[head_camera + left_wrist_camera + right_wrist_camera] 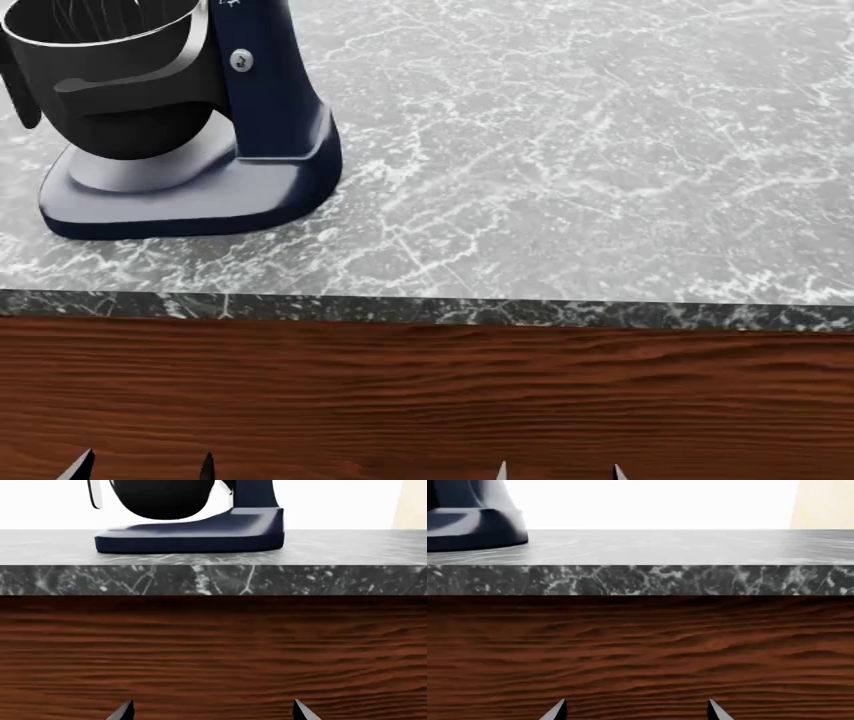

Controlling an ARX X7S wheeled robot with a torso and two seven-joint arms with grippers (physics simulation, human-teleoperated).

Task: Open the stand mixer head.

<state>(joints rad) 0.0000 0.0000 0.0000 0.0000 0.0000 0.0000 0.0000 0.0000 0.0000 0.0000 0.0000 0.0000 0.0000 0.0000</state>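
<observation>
The navy stand mixer stands at the far left of the marble counter. I see its base [187,200], its column with a dial [267,80] and the dark grey handled bowl [114,80], with whisk wires just showing inside. The stand mixer head is out of view above the frame edge in every view. The left wrist view shows the base [193,535] and the bowl's underside [163,497]. My left gripper [140,470] [213,712] and right gripper [559,472] [637,711] are both open and empty, low in front of the cabinet, well below the counter edge.
The grey marble countertop [574,150] stretches to the right of the mixer. Its dark front edge [427,310] sits above a brown wooden cabinet front [427,400]. The right wrist view shows a corner of the mixer base [474,527].
</observation>
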